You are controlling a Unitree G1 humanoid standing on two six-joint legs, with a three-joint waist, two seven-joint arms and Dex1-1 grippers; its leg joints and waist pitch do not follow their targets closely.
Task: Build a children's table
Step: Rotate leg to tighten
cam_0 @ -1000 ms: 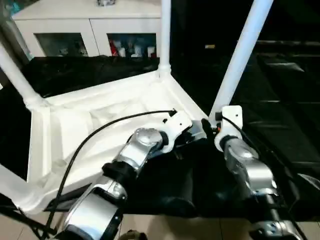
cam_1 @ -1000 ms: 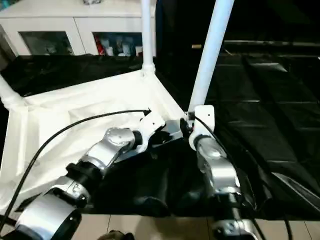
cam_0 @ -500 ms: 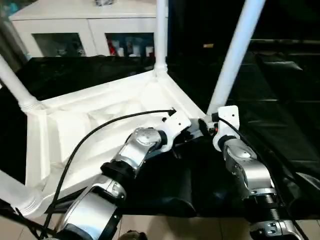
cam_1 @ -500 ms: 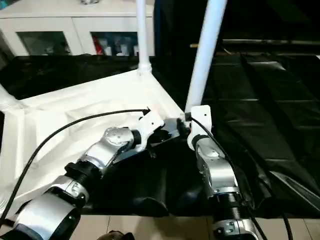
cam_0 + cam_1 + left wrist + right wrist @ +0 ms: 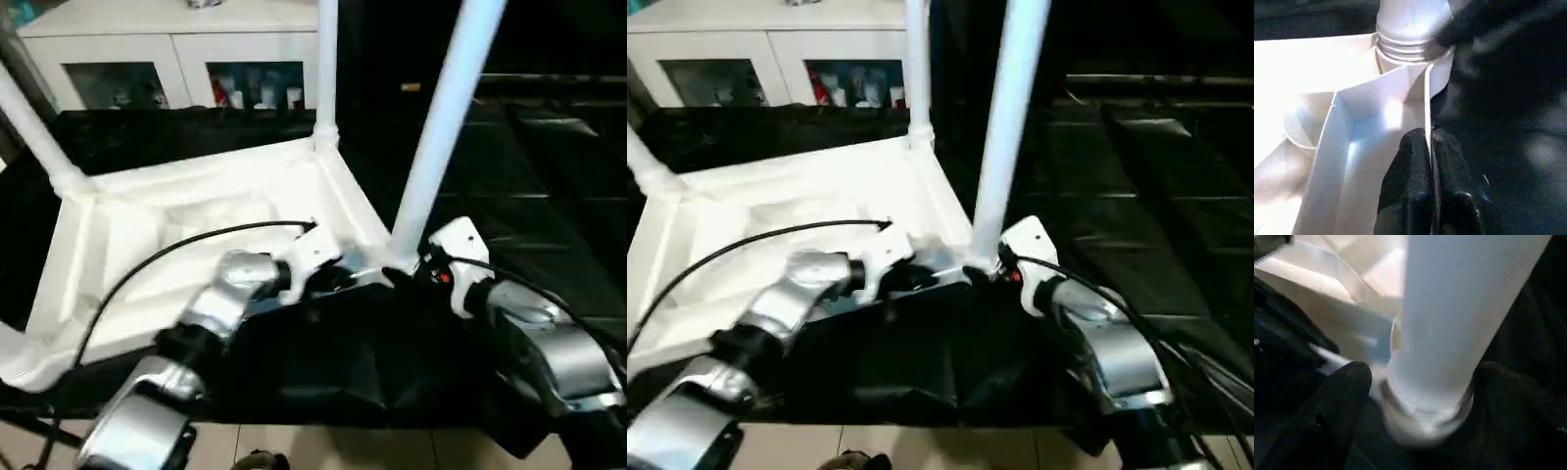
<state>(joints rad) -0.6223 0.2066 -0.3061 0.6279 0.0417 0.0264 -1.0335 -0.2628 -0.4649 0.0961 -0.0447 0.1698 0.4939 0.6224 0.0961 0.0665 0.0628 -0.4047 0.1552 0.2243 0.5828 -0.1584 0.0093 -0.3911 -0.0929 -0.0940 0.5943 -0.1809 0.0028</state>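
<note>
The upside-down table top (image 5: 186, 230) on the black cloth (image 5: 549, 176) seems nearly built: the left gripper (image 5: 1428, 161) pinches its near rim, the right gripper (image 5: 1415, 382) straddles, wide open, the near-right leg (image 5: 441, 127) at its socket.

One children's table (image 5: 196, 220) lies upside down on the black surface (image 5: 549, 196). Four white legs (image 5: 446, 117) rise from its corners. Two grippers, left gripper (image 5: 1431, 161) and right gripper (image 5: 1420, 382), sit at its near corner. One white cabinet (image 5: 167, 49) stands behind the table.
</note>
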